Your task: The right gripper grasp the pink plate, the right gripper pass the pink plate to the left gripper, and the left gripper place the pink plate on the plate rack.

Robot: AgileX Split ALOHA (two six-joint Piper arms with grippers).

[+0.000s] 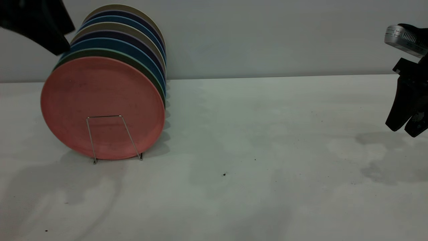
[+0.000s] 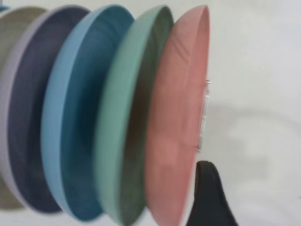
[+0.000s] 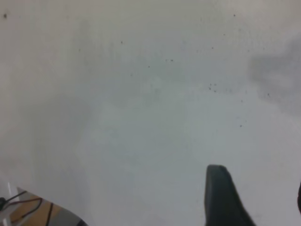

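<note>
The pink plate stands upright in the front slot of the plate rack, whose silver wire loop crosses its lower face. In the left wrist view the pink plate shows edge-on with a rack wire beside it. My left gripper hangs above and to the left of the stack at the top left, apart from the plates, and is open and empty; one of its fingers shows beside the pink plate's rim. My right gripper hangs open and empty at the far right, above the table.
Behind the pink plate stand a teal-green plate, blue plates, dark navy and beige ones, all upright in the same rack. The white table stretches between the rack and the right arm. A wall runs behind.
</note>
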